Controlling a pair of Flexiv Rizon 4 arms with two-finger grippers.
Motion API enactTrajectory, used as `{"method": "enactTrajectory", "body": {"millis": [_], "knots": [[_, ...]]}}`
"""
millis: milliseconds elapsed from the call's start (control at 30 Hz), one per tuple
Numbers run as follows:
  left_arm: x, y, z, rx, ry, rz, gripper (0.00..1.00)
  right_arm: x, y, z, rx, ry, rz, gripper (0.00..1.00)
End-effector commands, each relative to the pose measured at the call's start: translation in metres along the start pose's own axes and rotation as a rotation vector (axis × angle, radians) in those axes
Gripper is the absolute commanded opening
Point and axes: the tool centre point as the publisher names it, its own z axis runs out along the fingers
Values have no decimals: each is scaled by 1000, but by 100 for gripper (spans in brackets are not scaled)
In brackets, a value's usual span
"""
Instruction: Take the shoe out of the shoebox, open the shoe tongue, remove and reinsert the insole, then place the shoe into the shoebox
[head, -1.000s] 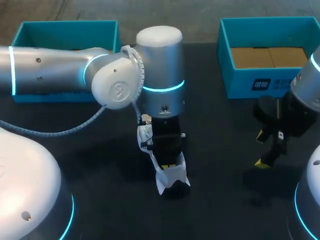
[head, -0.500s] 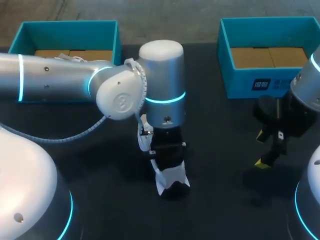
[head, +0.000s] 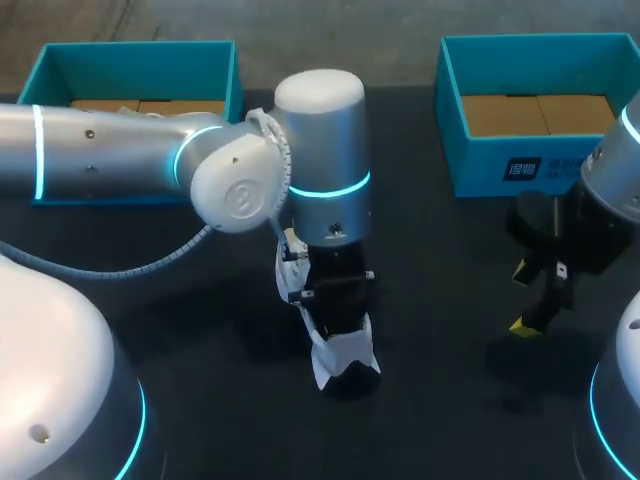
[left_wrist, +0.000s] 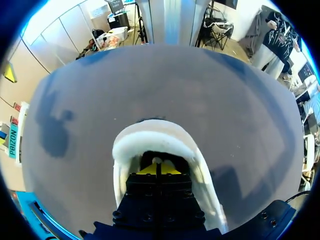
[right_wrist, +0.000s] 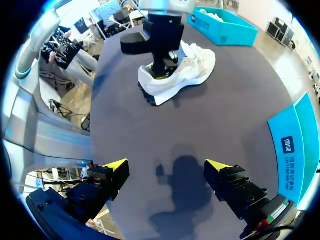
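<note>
1. The white lace-up sneaker (head: 335, 360) stands on the dark counter (head: 450, 400), near the middle and outside the far shoeboxes.
2. The left jaws are pressed together inside its opening; I cannot tell whether they pinch anything. The right jaws are spread wide and empty.
3. It is probably light with soft sides, so hold it by the stiffer heel or sole.

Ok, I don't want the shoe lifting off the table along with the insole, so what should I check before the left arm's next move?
1. Shoe out of the shoebox and resting on the table: ok.
2. Left gripper down inside the shoe's opening at the heel: ok.
3. Insole caught between the left gripper's tips: cannot tell. The tips are pressed together, but the insole is hidden.
4. Right gripper open and away from the shoe: ok.
5. Shoe held down by anything other than the left gripper: not ok. The right gripper hangs over bare table, to one side of the shoe.
</note>
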Motion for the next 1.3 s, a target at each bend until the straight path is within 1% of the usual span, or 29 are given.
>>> {"method": "enactTrajectory", "body": {"millis": [33,267,433,500,600,700,767,967,1067,1300], "knots": [[12,-1,-6,-7,-13,4,0,1,-1,1,-1,-3,0,100],[10,6,13,-8,27,2,0,1,-1,1,-1,-3,0,100],[8,13,17,-19,36,-4,0,1,-1,1,-1,-3,0,100],[8,16,14,-18,31,-8,0,1,-1,1,-1,-3,0,100],[7,14,6,-29,18,0,0,1,-1,1,-1,-3,0,100],[5,7,-8,-45,-3,20,0,1,-1,1,-1,-3,0,100],[5,0,-21,-57,-19,37,0,1,-1,1,-1,-3,0,100],[4,-9,-42,-94,-18,62,0,1,-1,1,-1,-3,0,100],[4,-7,-45,-106,-8,52,0,1,-1,1,-1,-3,0,100],[5,0,-42,-105,6,28,0,1,-1,1,-1,-3,0,100]]}}
